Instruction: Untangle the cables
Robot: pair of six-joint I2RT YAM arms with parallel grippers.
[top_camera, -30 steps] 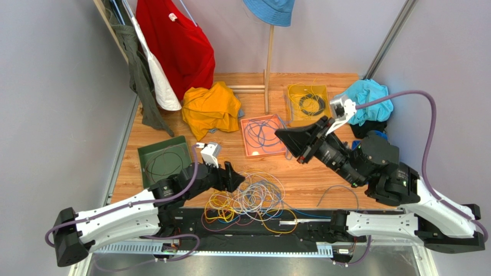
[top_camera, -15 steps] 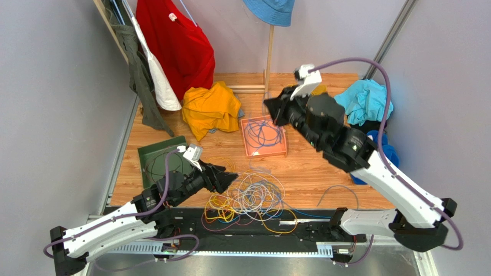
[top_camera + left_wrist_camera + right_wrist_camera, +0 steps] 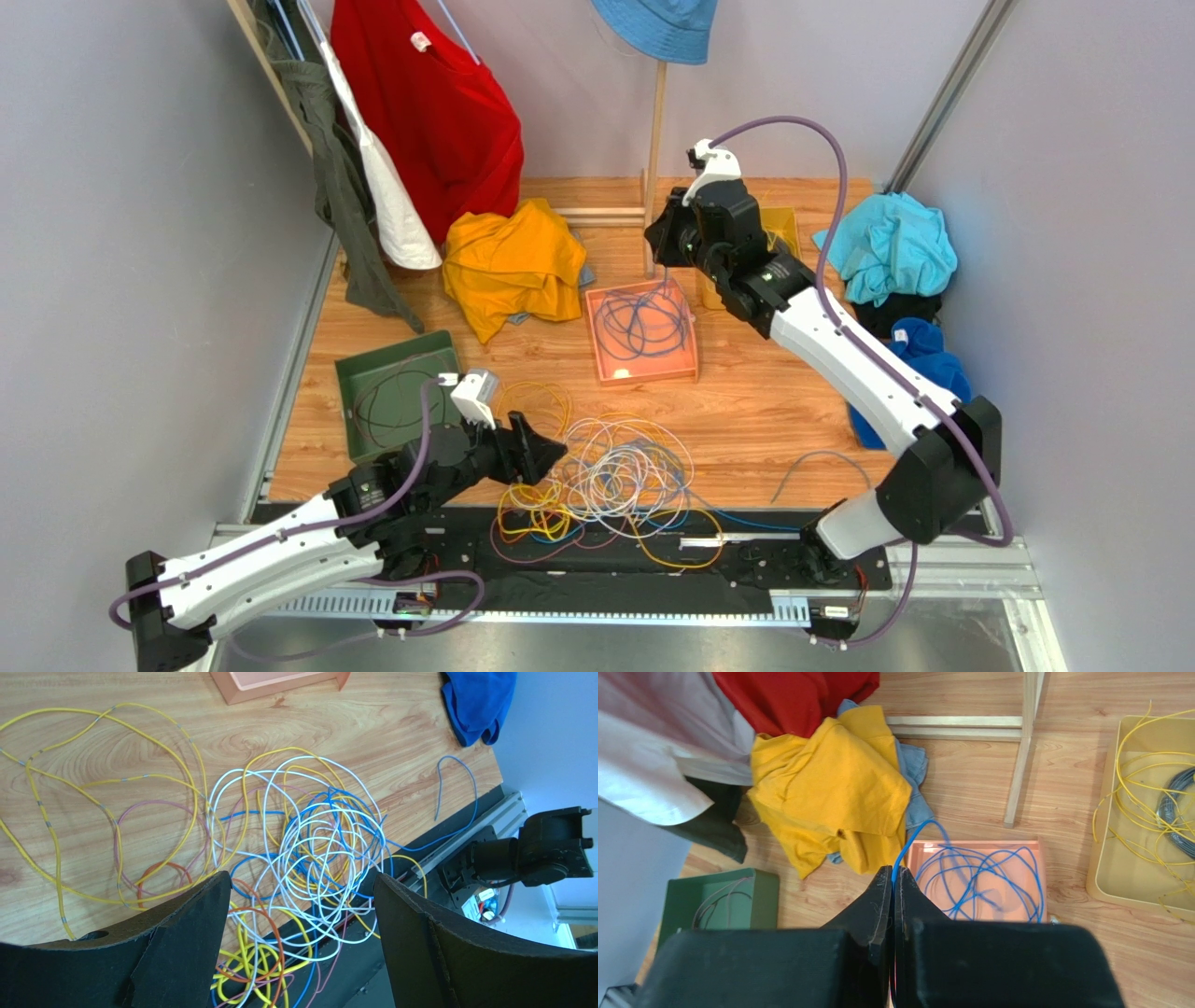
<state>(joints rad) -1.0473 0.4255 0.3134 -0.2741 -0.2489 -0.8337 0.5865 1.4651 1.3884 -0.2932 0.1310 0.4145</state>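
A tangle of yellow, white, blue and orange cables (image 3: 610,483) lies at the near table edge, also in the left wrist view (image 3: 302,861). My left gripper (image 3: 550,445) is open just left of the tangle, jaws wide above its wires (image 3: 298,889), holding nothing. My right gripper (image 3: 659,252) is high over the far side, shut on a blue cable (image 3: 898,861) that hangs down into the orange tray (image 3: 686,367), where more blue cable (image 3: 976,882) is coiled.
A yellow tray (image 3: 780,224) with yellow and black cables stands behind the orange one. A green tray (image 3: 368,367) with thin wires sits at left. Yellow cloth (image 3: 512,266), red shirt, teal cloth (image 3: 891,241), blue cloth (image 3: 933,357) and a wooden stand (image 3: 654,140) surround them.
My right arm swung down and back from above the table's middle to above the orange tray's far edge, carrying the blue cable. My left gripper drew back slightly toward the near left.
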